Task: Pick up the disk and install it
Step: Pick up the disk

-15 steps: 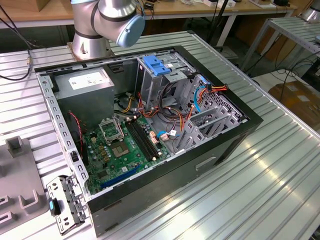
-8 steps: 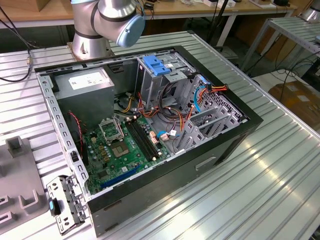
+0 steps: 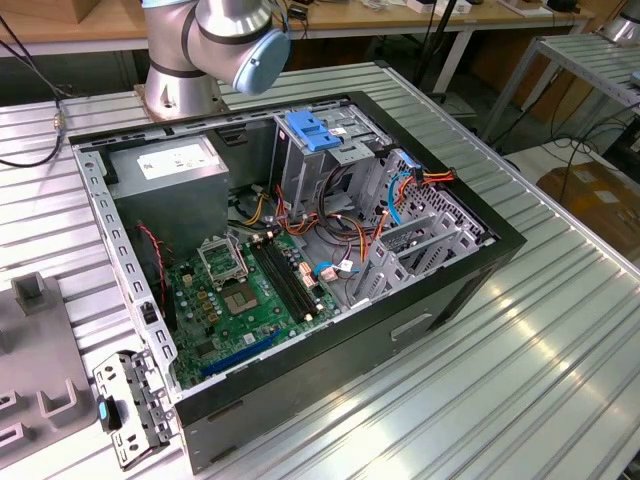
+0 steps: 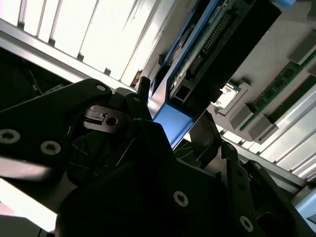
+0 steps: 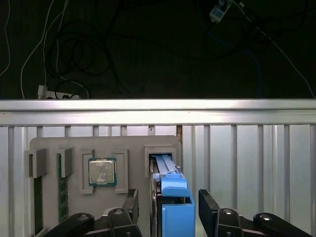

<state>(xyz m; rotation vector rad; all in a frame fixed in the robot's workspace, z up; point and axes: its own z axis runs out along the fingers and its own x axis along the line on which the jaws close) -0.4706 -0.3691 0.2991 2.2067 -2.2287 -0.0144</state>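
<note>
**Tool astride the disk at the parts holder, no grip confirmed**

We find the tool (image 5: 169, 200) lowered over the disk (image 5: 174, 190), its fingers (image 5: 132, 203) standing apart on either side of the blue carrier rails. A slim gap shows at each side, the two unequal, so we judge nothing is clamped yet. In the second wrist view the blue rail (image 4: 170, 118) runs up between the dark finger bodies.

The disk stands on edge in a slot of the grey holder (image 5: 49, 145), beside a processor chip (image 5: 102, 172) and memory sticks (image 5: 62, 187). The holder lies close to one long edge of the desk (image 5: 247, 163). The open computer case (image 3: 505, 245) occupies the desk's middle, close beside the holder.

Risks, in our judgement:
- The unequal gaps mean one finger would meet its rail first and shove the disk sideways, binding it in the slot.
- The smooth plastic rails may slip under a light grip.
- A tilted lift could drag the holder.
- Loose cables (image 3: 410, 185) beside the drive cage (image 3: 320, 165) could snag the disk at installation.

Writing: none legible on the disk. The power-supply box (image 3: 150, 190) carries a white sticker (image 3: 175, 158), its print too small to read.
</note>
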